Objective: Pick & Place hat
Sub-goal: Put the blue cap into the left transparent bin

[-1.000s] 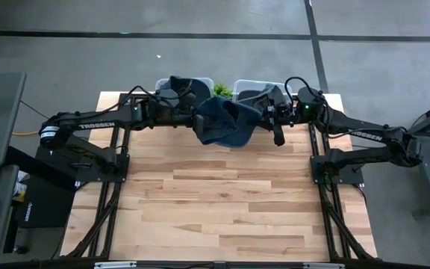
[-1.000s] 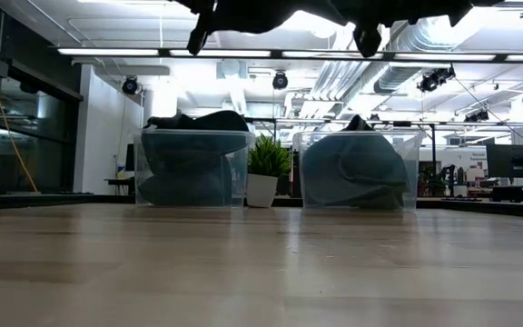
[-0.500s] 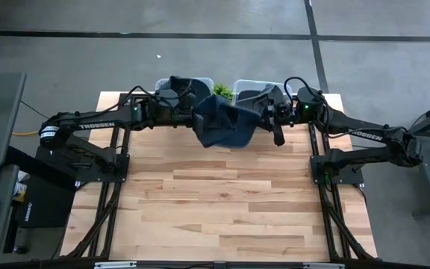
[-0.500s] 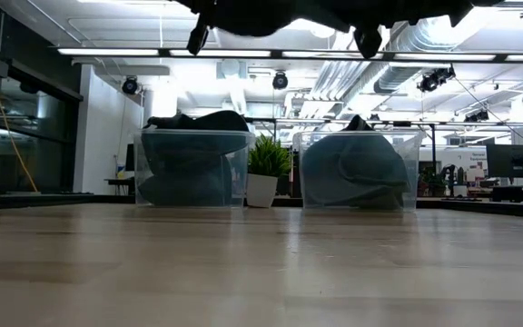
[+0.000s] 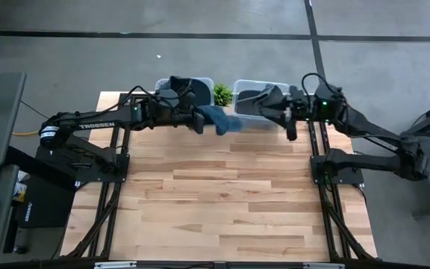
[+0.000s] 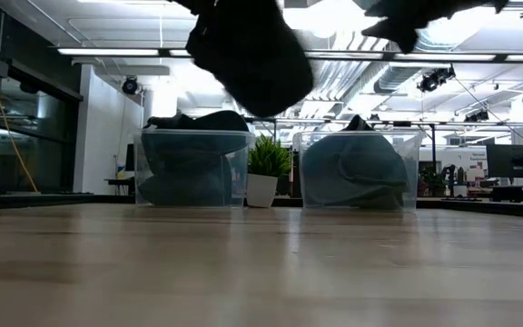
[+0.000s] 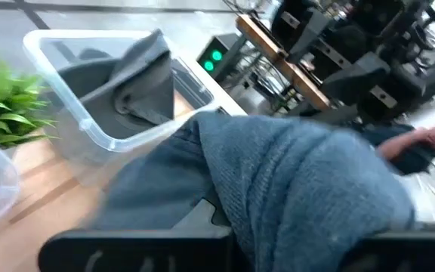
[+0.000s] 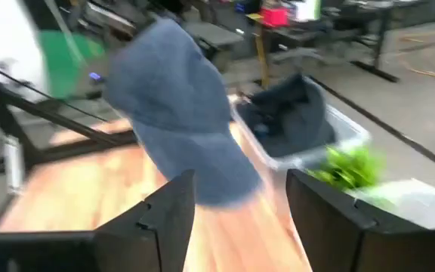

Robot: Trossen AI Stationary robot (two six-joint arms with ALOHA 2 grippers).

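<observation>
Above the far edge of the table (image 5: 222,202), between the two clear bins, the blue hat (image 5: 221,119) hangs in the air from the left gripper (image 5: 198,119), whose fingers are clamped shut on the cloth. The right gripper (image 5: 290,125) stands apart from the hat near the right bin (image 5: 254,84), its fingers spread and holding nothing. The pick looks done and the hat rests with one arm alone; the place is not yet made. Both the left bin (image 5: 204,81) and the right one already hold dark hats, with a small potted plant (image 5: 222,93) between them. Which bin this hat is meant for I cannot tell; it must be carried over a bin and let go.
</observation>
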